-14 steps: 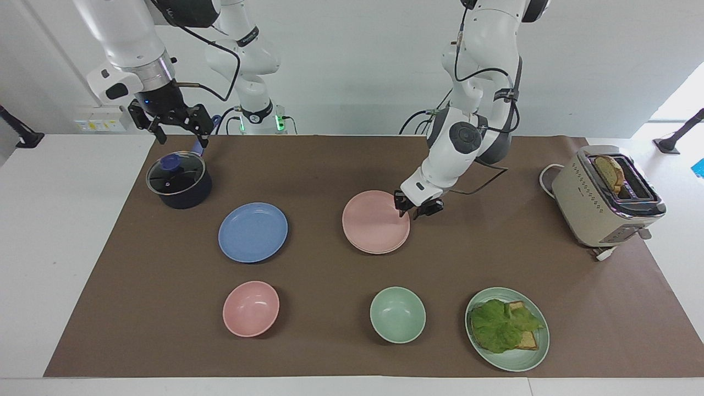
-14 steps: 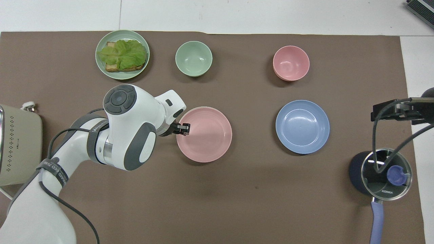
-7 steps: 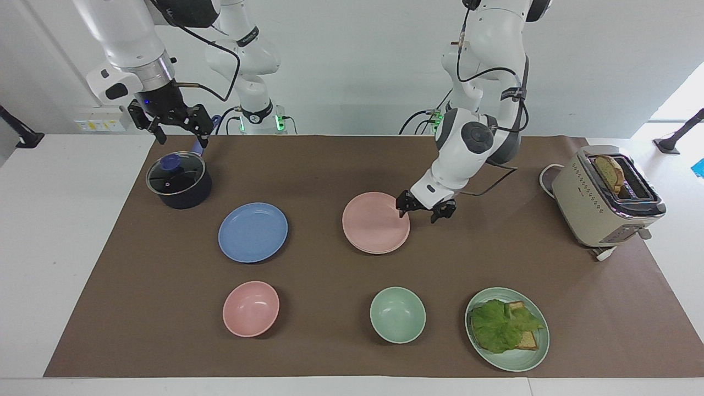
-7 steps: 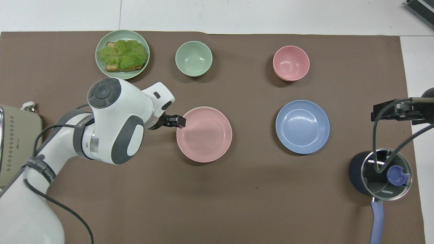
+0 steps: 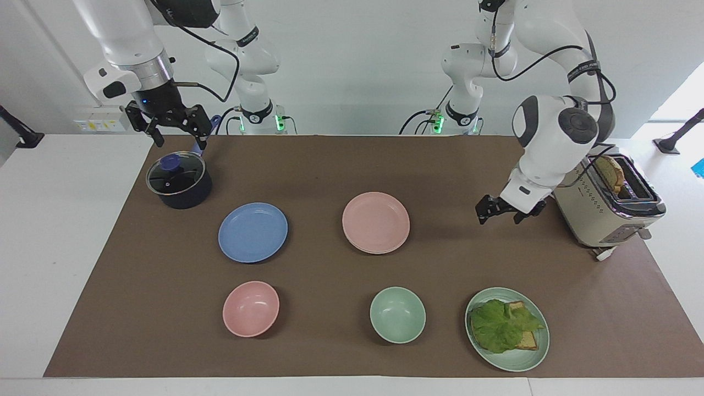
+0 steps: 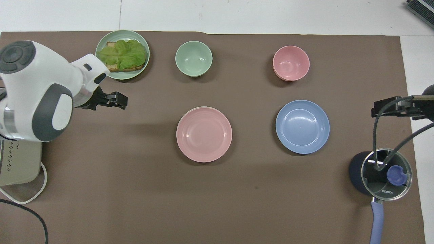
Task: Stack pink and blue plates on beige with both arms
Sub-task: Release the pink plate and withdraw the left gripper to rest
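The pink plate (image 5: 375,221) (image 6: 204,134) lies at the middle of the brown mat, and a thin pale rim of the beige plate (image 5: 378,252) shows under its edge. The blue plate (image 5: 253,232) (image 6: 302,126) lies flat beside it, toward the right arm's end. My left gripper (image 5: 499,217) (image 6: 121,101) hangs open and empty over bare mat between the pink plate and the toaster. My right gripper (image 5: 179,138) (image 6: 390,110) waits open and empty above the pot.
A dark pot with a glass lid (image 5: 179,180) (image 6: 381,173) stands under the right gripper. A pink bowl (image 5: 251,308), a green bowl (image 5: 397,314) and a green plate (image 5: 507,367) with lettuce and bread line the edge farthest from the robots. A beige toaster (image 5: 599,203) stands by the left arm.
The left gripper opened, let go of the pink plate's rim, and swung away toward the toaster. The pink plate stayed put. The right arm barely moved.
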Motion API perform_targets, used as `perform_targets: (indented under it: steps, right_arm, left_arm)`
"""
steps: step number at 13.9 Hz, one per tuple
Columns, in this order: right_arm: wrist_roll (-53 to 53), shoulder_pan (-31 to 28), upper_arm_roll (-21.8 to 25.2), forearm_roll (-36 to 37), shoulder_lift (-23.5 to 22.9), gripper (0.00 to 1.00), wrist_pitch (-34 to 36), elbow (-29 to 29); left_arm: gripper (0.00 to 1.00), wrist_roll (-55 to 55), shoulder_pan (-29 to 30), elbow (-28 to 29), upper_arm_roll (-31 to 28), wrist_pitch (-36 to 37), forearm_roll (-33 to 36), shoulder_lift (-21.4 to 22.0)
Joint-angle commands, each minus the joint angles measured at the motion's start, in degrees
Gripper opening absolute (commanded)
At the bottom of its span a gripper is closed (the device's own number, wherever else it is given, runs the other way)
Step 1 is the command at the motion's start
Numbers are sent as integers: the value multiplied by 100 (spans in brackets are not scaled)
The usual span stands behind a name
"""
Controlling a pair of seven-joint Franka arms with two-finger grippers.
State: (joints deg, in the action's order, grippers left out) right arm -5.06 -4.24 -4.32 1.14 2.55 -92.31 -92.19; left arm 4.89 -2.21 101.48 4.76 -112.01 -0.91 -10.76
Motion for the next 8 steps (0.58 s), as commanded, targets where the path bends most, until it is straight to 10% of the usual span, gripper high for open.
perform_targets:
  steps: [1,8]
  right_arm:
    - [164,-33,-34,-43,18,100,-374,-246]
    - [155,108,-95,-43,-404,100,-1245,-712]
  left_arm:
    - [100,-417,439,-258,60,537,153,285]
    - [100,-848,739,-1095,7,1726,434,794]
